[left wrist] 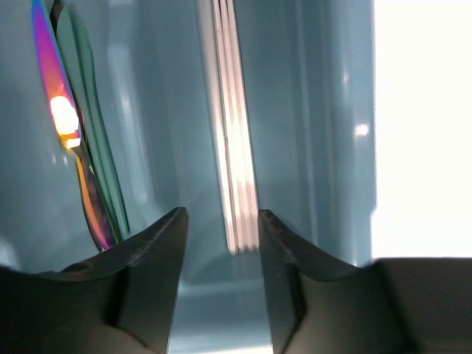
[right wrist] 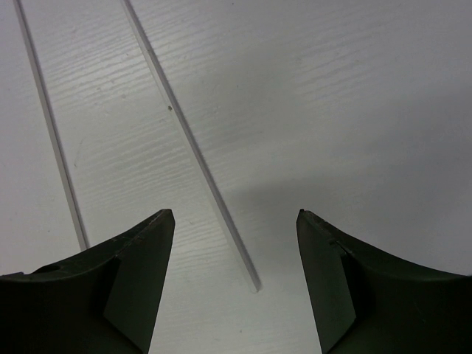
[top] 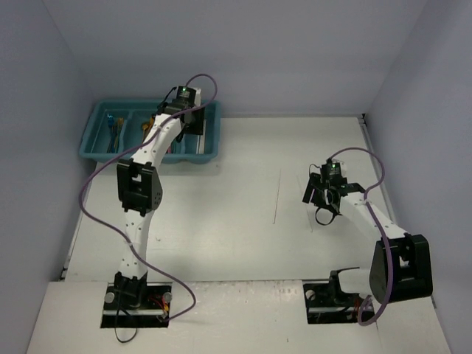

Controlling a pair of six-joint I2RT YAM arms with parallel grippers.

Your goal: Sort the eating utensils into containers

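Left gripper over the teal tray; right gripper above the table.
Left fingers stand partly open, gripping nothing; a bundle of pale sticks lies between them in one compartment, an iridescent utensil in the next. Right fingers are partly open and empty above two pale sticks.

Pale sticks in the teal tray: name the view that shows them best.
Left wrist: the pale sticks lie close up in a tray compartment, ahead of the left pincer. In the top view the left arm partly covers them; the right wrist view misses the tray.
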